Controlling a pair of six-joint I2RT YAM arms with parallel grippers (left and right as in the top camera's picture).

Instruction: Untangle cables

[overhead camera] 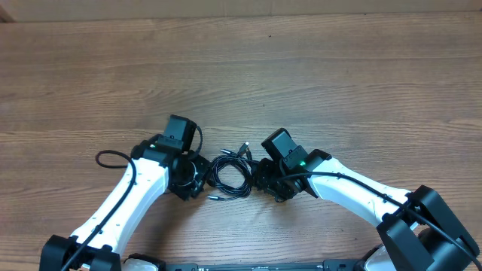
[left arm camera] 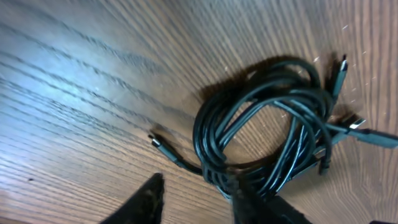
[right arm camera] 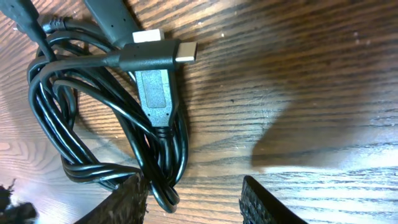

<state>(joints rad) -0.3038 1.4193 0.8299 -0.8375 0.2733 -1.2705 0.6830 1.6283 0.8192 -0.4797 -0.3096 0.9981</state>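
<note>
The table point(overhead camera: 241, 68) carries everything. My left hand point(left arm camera: 198, 200) and right hand point(right arm camera: 200, 200) flank the cables point(right arm camera: 165, 149), which lie in one loose coil between them. Both hands are partly open and grip nothing. The coil's near loop sits in my right hand's gap, and my left hand's inner finger point(left arm camera: 249, 202) is still above the coil's edge.

I expect these cords to be light, limp and slick, so pulling one strand would likely drag the rest. The firmest hold looks like a moulded plug point(right arm camera: 149, 57) or the cord just behind it.

The coil is roughly round, with no real long axis. Most plugs fan out at its far side, and one tail plug point(left arm camera: 158, 142) trails off toward my left hand.
</note>
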